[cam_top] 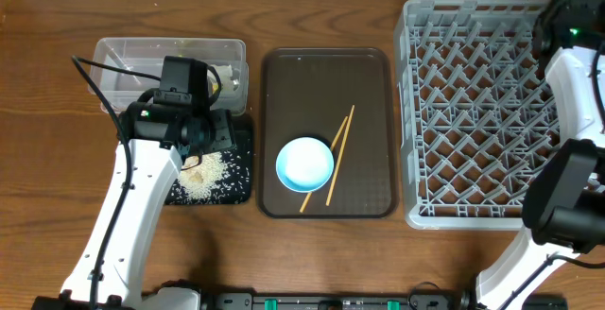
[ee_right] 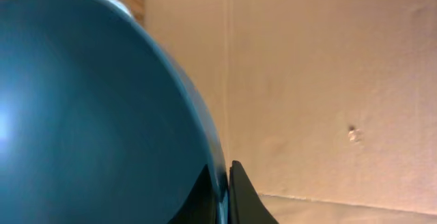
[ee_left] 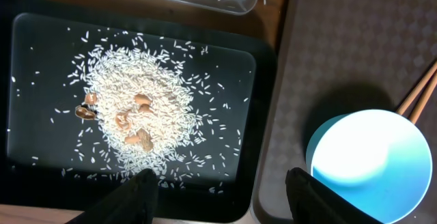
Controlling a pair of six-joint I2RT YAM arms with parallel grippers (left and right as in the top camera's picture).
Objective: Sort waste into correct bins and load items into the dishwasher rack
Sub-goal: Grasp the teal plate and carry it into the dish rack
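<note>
**Waste.** The loose rice [ee_left: 136,115], with a few brown bits in it, lies heaped in the black tray [ee_left: 41,60] on the left side of the desk, toward the near edge. I judge that part done. The clear tub [cam_top: 123,55] sits at the far left corner, against the black tray's far side. It holds something pale and yellowish. The left arm covers much of it, so I cannot tell wrapper from tissue.

**Left gripper** [ee_left: 224,183]. It hangs over the black tray with its jaws spread wide and nothing between them.

**Right gripper** [ee_right: 222,186]. Its fingers are closed on the rim of the dark-blue plate [ee_right: 89,115], held on edge at the far right corner of the desk, by the dishwasher rack [cam_top: 473,111]. I take loading the plate to be the step in hand; it is not yet set down.

**Outstanding.** The bowl [cam_top: 304,162] and the two chopsticks [cam_top: 337,149] lie on the brown serving tray [cam_top: 284,74] at mid-desk, the chopsticks against the bowl's right side. No dish shows among the pegs in the part of the rack that can be seen.

**Not verifiable.**
- The cream cup and the pink cup appear in no view.
- From above, the right gripper and the plate are cut off at the far right corner.
- The right arm hides the rack's right side.
- The right wrist view is too close to show how the plate stands relative to the pegs.
</note>
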